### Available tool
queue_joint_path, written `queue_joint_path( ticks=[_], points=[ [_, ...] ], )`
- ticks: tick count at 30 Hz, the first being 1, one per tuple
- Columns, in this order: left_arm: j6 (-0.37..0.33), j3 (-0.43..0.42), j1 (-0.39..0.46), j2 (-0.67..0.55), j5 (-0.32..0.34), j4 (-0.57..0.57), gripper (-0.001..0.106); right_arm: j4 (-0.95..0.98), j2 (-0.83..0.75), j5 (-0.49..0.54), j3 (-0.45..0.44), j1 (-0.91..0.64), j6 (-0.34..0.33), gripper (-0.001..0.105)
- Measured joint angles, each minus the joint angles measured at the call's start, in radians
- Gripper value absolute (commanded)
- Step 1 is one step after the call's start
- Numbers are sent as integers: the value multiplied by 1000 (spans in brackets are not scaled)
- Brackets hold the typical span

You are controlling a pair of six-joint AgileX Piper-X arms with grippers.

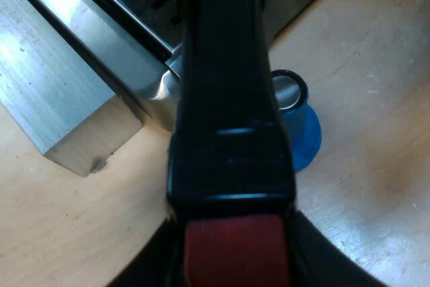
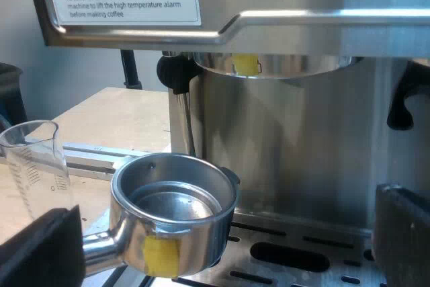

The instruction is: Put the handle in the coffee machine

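Left wrist view peers down the handle [image 1: 228, 132]; right closely faces the machine [image 2: 302, 152].

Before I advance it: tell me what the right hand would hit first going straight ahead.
Likely the metal holder, close ahead of the right hand; the espresso machine stands behind it.

Two grippers: one closed, one spread.
The left gripper [image 1: 232, 260] clamps the handle [image 1: 228, 119] between its fingers [image 1: 151, 268]; the right gripper [image 2: 222, 243] holds its fingers [image 2: 40, 247] wide apart.
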Motion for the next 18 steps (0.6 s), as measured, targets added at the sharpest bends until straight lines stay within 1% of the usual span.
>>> queue_joint_path(
  ticks=[10,15,18],
  points=[
    [0,0,0,0,0,0,0,0,0,0,0,0,0,87],
    [32,0,0,0,0,0,0,0,0,0,0,0,0,87],
    [74,0,0,0,-1,0,0,0,0,0,0,0,0,87]
  ],
)
